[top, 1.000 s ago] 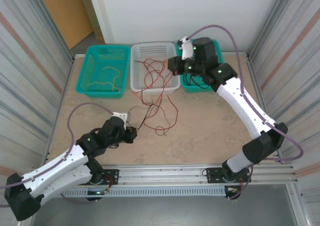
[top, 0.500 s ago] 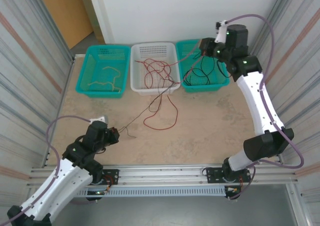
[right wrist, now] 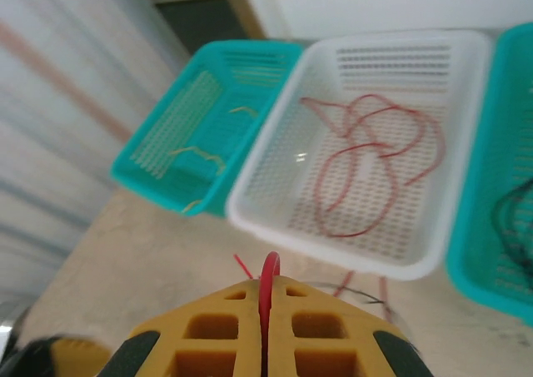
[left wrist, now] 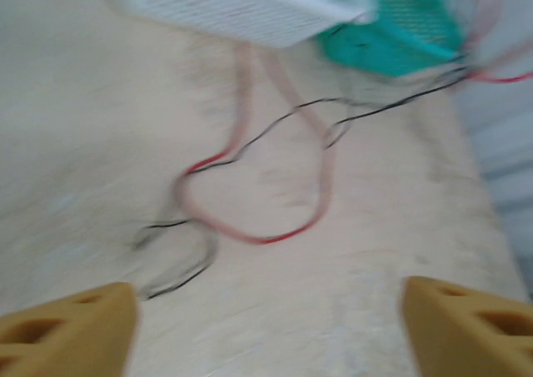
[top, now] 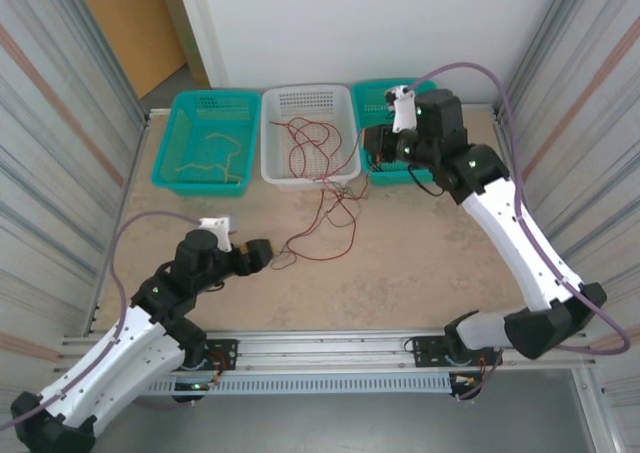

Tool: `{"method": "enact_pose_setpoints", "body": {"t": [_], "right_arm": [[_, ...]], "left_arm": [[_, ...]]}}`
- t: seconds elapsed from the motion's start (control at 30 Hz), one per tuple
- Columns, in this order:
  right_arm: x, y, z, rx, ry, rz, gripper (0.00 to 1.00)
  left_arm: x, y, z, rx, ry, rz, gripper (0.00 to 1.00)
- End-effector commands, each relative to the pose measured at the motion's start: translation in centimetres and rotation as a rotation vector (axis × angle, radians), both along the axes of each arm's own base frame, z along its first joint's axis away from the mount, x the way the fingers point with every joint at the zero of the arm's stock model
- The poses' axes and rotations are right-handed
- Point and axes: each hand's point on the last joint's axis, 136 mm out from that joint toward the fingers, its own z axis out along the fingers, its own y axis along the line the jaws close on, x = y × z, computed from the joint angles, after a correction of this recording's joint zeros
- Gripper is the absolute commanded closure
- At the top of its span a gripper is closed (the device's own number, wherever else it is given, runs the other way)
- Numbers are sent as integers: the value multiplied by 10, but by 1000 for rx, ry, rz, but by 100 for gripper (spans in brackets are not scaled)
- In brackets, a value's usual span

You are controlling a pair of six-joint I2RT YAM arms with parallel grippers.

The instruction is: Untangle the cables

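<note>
Setting: beige counter (top: pixel 430 263) between ribbed metal walls (top: pixel 60 123), with a white wall at the back.
Left claw (top: pixel 262 254): lower left of the top view, low over the counter. Its fingers (left wrist: pixel 71 327) stand wide apart in the wrist view, with nothing between them and no cable touched.
Right claw (top: pixel 373 143): upper right of centre in the top view, by the near rims of the baskets. Its fingers (right wrist: pixel 208 335) are pressed together, clamped on a strand of red cable (right wrist: pixel 268 279).
Baskets: three in a row along the top. A teal left basket (top: pixel 185 108), a white basket (top: pixel 305 95) in the middle and a teal right basket (top: pixel 372 91).
Red cable (top: pixel 310 138): looped inside the white basket. It spills over the near rim into a loop on the counter at frame centre. The strands overlap too much to count.
Tan cable (top: pixel 215 163): one, curled in the left basket.
Black cable (top: pixel 388 165): coiled in the right basket. A thin black strand also crosses the red loop on the counter, ending just ahead of the left claw.
Claws: two.
</note>
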Motion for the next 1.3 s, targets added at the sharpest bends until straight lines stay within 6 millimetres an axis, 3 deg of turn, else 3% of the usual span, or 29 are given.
{"method": "enact_pose_setpoints", "body": {"t": [0.0, 0.1, 0.2, 0.33, 0.4, 0.47, 0.53, 0.6, 0.7, 0.77, 0.83, 0.9, 1.0, 1.1, 1.27], "right_arm": [[-22, 14, 30, 101, -63, 47, 100], [-38, 29, 34, 116, -67, 74, 100], [-54, 45, 35, 121, -71, 103, 100], [-72, 57, 40, 120, -89, 132, 100], [-79, 57, 45, 116, -106, 132, 100], [-81, 50, 49, 100, -126, 112, 100], [-80, 39, 52, 72, -144, 78, 100], [-76, 25, 54, 39, -158, 35, 100], [-70, 1, 58, 39, -161, -20, 100], [-70, -13, 64, 69, -164, -39, 100], [-69, -27, 69, 88, -170, -67, 100], [-68, -36, 73, 112, -169, -79, 100], [-66, -38, 75, 143, -160, -75, 100], [-60, -35, 76, 149, -156, -74, 100], [-24, -25, 81, 171, -170, -131, 100]], "left_arm": [[0, -45, 90, -153, -328, -167, 1], [-1, -72, 109, -200, -404, -224, 1], [9, -90, 111, -187, -432, -196, 1], [39, -79, 93, -67, -382, -6, 1], [47, -74, 86, -30, -362, 46, 12], [53, -63, 74, 4, -313, 121, 31], [54, -52, 61, 36, -274, 170, 41], [52, -39, 48, 83, -240, 209, 44], [48, -4, 23, 196, -171, 320, 46], [47, 16, 5, 201, -113, 359, 62], [47, 25, -8, 149, -48, 369, 85], [48, 25, -14, 95, -19, 351, 87], [48, 18, -10, 68, -32, 314, 100], [49, 13, -12, 85, -16, 292, 100], [44, 3, -13, 47, -4, 238, 100]]}}
